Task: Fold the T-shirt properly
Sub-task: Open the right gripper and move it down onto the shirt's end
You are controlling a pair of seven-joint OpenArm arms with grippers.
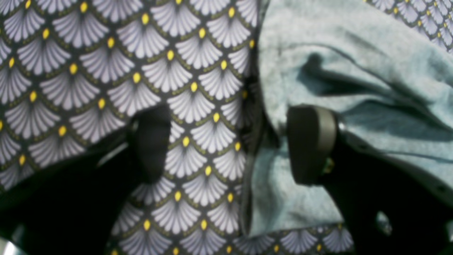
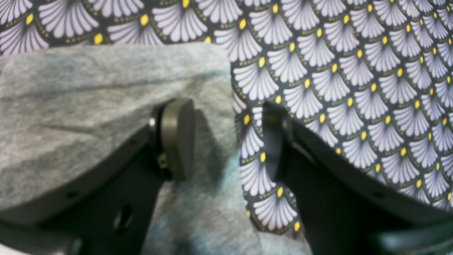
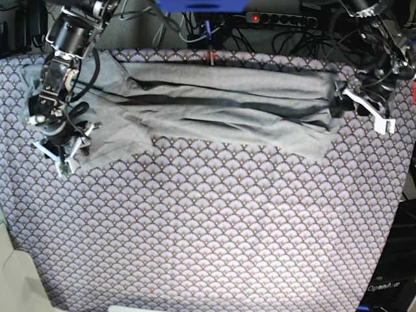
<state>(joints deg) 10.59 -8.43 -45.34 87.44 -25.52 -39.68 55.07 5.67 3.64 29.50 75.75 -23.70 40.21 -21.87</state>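
One T-shirt [image 3: 214, 104], plain light grey heathered knit, folded lengthwise into a long rumpled band along the far edge of the scallop-patterned cloth [image 3: 208, 227], with dark creases running its length. A sleeve part spreads toward the cloth's near side at one end. Only readable writing is "OpenArm" on a dark box [image 3: 385, 286] at the corner, partly cut off. Two arms, one at each end of the shirt. Left gripper [image 1: 230, 145] has its jaws wide apart, straddling the shirt's edge; right gripper [image 2: 226, 138] is spread too, one finger over grey fabric, one over the pattern.
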